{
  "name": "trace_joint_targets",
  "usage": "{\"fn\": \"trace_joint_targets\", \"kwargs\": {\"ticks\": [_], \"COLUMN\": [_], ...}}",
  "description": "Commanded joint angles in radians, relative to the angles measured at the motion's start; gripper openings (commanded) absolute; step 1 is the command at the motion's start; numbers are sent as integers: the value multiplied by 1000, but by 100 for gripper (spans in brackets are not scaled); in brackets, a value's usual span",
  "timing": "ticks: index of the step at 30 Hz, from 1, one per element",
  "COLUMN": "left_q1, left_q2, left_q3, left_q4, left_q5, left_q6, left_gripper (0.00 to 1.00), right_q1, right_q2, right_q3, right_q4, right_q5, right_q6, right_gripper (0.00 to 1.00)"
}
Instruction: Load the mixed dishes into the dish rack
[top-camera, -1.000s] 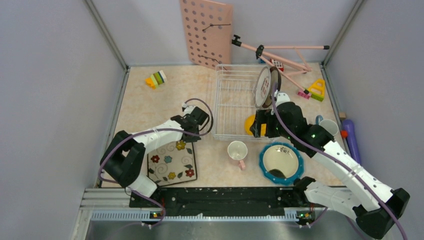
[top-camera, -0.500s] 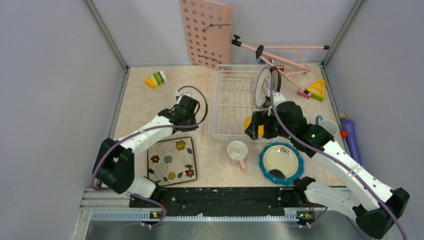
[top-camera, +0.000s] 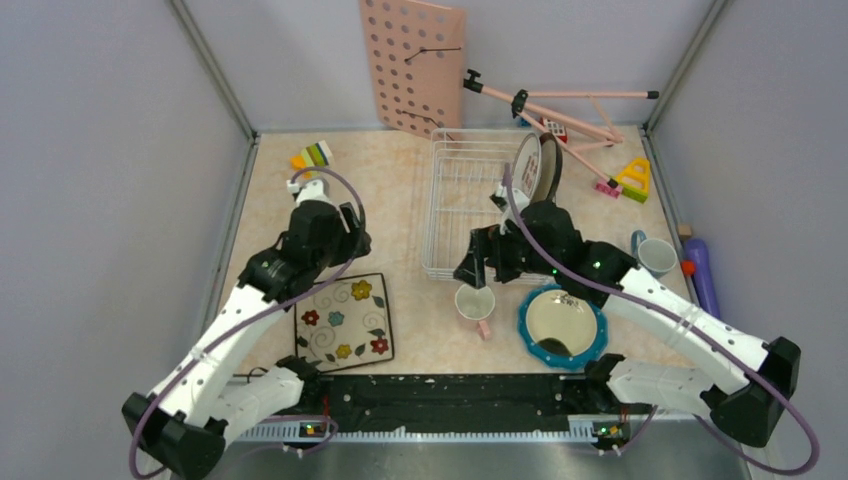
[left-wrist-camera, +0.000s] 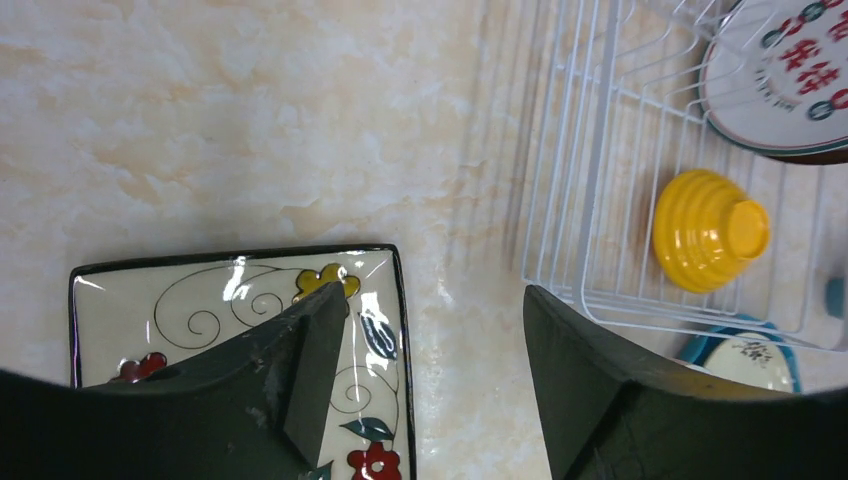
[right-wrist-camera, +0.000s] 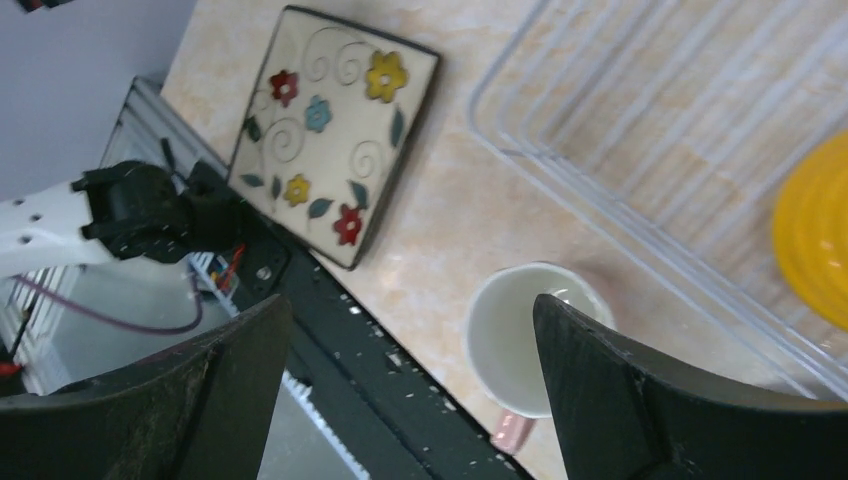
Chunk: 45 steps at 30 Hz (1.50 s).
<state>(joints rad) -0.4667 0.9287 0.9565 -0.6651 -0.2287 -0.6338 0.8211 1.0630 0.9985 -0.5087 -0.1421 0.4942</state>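
The white wire dish rack (top-camera: 465, 200) holds the brown-rimmed plate (top-camera: 530, 172) upright and the yellow-orange bowl (left-wrist-camera: 708, 230) lying on its side. Flat on the table near the front left lies the square floral plate (top-camera: 345, 322). My left gripper (left-wrist-camera: 432, 300) hovers open and empty above that plate's far right corner. Just in front of the rack, my right gripper (right-wrist-camera: 412, 300) hangs open and empty, one finger over the pink cup (right-wrist-camera: 530, 340). The teal dotted dish (top-camera: 562, 325) sits right of the cup, and the small blue cup (top-camera: 655, 252) stands further right.
A pink pegboard (top-camera: 412, 65) and a pink tripod (top-camera: 560, 108) lean at the back wall. Toy blocks lie at the back left (top-camera: 312, 157) and back right (top-camera: 632, 180). A purple cylinder (top-camera: 700, 275) lies by the right wall.
My left gripper has opened and drawn back left from the rack's side to above the floral plate. The right gripper moved left off the yellow bowl to over the pink cup.
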Motion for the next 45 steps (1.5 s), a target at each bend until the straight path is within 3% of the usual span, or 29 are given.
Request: {"fn": "trace_joint_targets", "kwargs": {"ticks": [1,6,11,16,20,24,29,34,45], "left_q1": [88,195,206,207,206,206,206,206,206], "left_q2": [-114,-148,-195,-221,-240,-274,-300,-302,-299], "left_q3": [-37,-37,-35,5,37,69,70,43,33], "left_q4": [-22,-69,-92,-173,-206,-224,-229,-220,-198], "left_q5": [111,166,79,41,-9,-44,-68,-67,-69], "left_q6": [-10,12,20,25,39,58,79,80,94], "left_gripper": [71,72,72,72,72,73,73,73,73], "right_q1": [172,341,432,531,537,534,477,440,443], "right_q2": [32,108,201,399,482,553,633,661,790], "right_q3": [111,134,65,129,112,142,158,115,101], "right_q4": [89,129,247,281,390,395,413,474,535], "right_q5": [87,197,253,361,366,392,271,255,383], "right_q6": [69,150,247,283,336,350,381,425,523], "right_gripper": [88,88,86,86,85,85,80,78,75]}}
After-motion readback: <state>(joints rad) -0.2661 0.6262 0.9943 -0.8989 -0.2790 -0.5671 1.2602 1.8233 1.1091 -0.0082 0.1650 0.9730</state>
